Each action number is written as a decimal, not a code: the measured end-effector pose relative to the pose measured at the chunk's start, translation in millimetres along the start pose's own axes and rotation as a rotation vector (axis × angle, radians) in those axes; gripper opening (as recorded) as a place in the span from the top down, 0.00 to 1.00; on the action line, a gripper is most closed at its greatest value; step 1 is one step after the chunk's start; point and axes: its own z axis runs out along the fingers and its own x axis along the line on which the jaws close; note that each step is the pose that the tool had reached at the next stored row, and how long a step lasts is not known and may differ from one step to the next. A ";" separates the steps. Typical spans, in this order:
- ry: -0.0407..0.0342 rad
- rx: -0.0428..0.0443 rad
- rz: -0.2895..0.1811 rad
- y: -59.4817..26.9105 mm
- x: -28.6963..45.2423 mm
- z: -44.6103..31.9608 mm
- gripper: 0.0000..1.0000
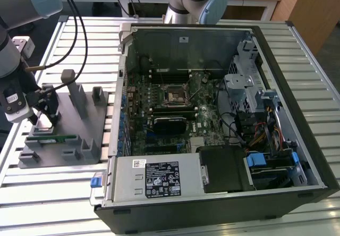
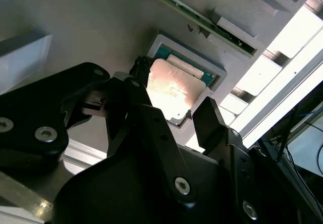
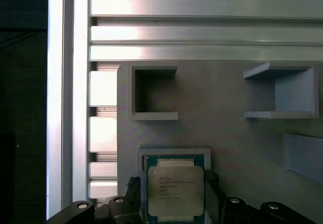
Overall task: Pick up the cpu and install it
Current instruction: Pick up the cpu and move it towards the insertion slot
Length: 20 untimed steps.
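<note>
Gripper (image 3: 174,196) open, 2 fingers (image 3: 134,191) straddling the cpu (image 3: 175,191), holding nothing as far as I can see. The cpu sits in its pocket on the grey fixture (image 1: 85,121), 9 o'clock from the pc case (image 1: 186,44) in the exterior view. I'd centre up, close evenly on opposite edges and keep it level. Fingertip contact is hidden, and 1 cpu edge is cut off in the first wrist view.

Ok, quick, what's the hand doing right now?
Hand: open, straddling the cpu, which sits in the fixture.
</note>
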 end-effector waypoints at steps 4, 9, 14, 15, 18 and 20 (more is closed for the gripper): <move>0.0001 0.0001 0.000 0.0 0.0 0.0 0.47; -0.0005 -0.0003 0.000 0.1 -0.1 -0.7 0.47; -0.0001 0.0000 0.000 0.2 -0.1 -5.3 0.47; -0.0001 0.0000 0.000 0.2 -0.1 -7.2 0.47; -0.0001 0.0000 0.000 0.4 -0.2 -12.5 0.47; -0.0001 -0.0001 0.000 0.5 -0.3 -14.8 0.47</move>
